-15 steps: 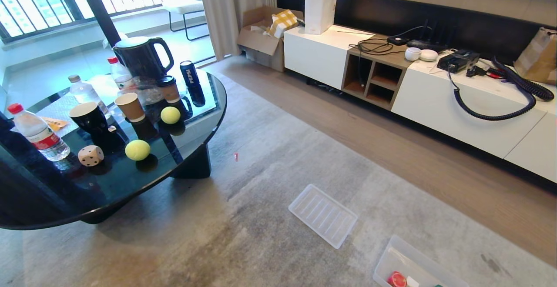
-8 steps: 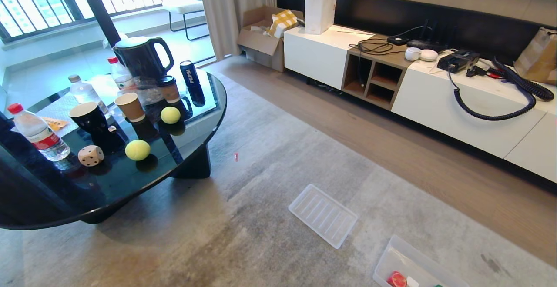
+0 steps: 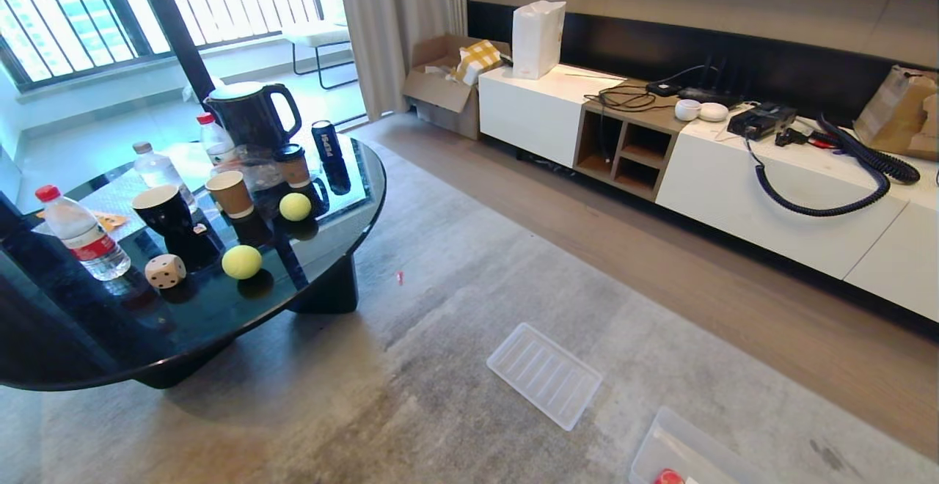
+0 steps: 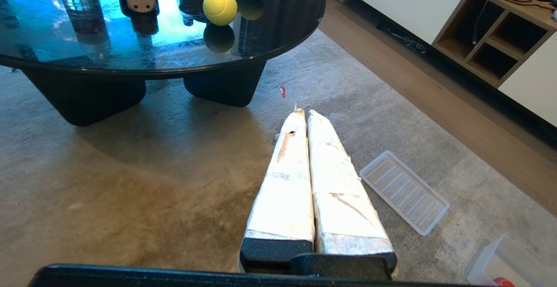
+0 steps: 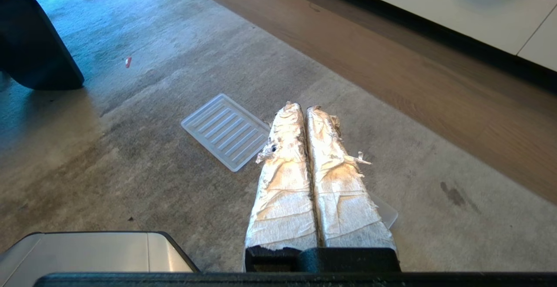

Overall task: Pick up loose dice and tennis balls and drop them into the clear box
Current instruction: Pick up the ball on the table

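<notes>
My left gripper (image 4: 303, 112) and right gripper (image 5: 300, 108) hang over the rug with jaws pressed together, holding nothing. Ahead of the left, on the glass table (image 3: 220, 315), sit the beige die (image 3: 165, 271) and two tennis balls (image 3: 242, 262); the can's (image 3: 323, 141) lettering is unreadable. The clear box (image 3: 664, 451) lies on the rug just right of my right gripper.

Head view high, facing down; wrist views low, forward over rug; all share ribbed tray (image 3: 544, 375)

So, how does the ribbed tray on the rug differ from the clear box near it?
The ribbed tray is flat and shallow with ridges, and nothing lies in it; the clear box has taller smooth walls and holds something red. The tray is fully in the head view; the box is cut off by the frame edge. Both are translucent plastic on the rug.
</notes>
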Tool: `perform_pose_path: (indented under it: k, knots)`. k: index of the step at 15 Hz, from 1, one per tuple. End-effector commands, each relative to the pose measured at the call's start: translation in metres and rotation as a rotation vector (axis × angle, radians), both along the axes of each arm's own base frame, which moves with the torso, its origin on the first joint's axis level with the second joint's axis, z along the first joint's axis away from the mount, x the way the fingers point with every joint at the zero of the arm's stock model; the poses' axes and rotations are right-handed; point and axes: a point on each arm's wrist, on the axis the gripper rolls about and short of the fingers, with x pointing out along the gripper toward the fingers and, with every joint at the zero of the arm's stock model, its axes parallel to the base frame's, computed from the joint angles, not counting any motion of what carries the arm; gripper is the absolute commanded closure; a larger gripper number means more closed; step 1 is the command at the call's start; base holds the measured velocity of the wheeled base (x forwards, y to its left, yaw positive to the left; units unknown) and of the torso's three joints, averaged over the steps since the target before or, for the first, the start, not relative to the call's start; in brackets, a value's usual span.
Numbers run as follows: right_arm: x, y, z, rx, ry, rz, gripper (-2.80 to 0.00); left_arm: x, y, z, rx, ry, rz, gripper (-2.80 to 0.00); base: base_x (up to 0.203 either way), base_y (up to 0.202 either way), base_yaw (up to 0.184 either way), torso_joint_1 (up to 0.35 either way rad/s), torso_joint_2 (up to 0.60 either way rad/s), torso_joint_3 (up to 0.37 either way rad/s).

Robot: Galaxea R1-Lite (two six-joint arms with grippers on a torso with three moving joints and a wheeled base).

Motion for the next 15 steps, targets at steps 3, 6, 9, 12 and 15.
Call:
perform_pose_path:
  k: [3, 6, 9, 12, 15]
  knots:
    - [0.0001, 0.0000, -0.0001, 0.000, 0.002, 0.002, 0.00, 0.0000, -0.0001, -0.0001, 0.003, 0.001, -0.002, 0.00, 0.000, 0.000, 0.000, 0.001, 0.00, 0.039]
    - [0.0001, 0.0000, -0.0001, 0.000, 0.002, 0.002, 0.00, 0.0000, -0.0005, -0.0007, 0.126, 0.013, -0.021, 0.00, 0.000, 0.000, 0.000, 0.000, 0.00, 0.000]
    - [0.0001, 0.0000, -0.0001, 0.000, 0.002, 0.002, 0.00, 0.0000, -0.0010, -0.0006, 0.169, 0.012, -0.043, 0.00, 0.000, 0.000, 0.000, 0.000, 0.00, 0.000]
    - [0.0001, 0.0000, -0.0001, 0.000, 0.002, 0.002, 0.00, 0.0000, -0.0009, -0.0006, 0.161, 0.012, -0.038, 0.00, 0.000, 0.000, 0.000, 0.000, 0.00, 0.000]
    - [0.0001, 0.0000, -0.0001, 0.000, 0.002, 0.002, 0.00, 0.0000, -0.0009, -0.0006, 0.159, 0.012, -0.037, 0.00, 0.000, 0.000, 0.000, 0.000, 0.00, 0.000]
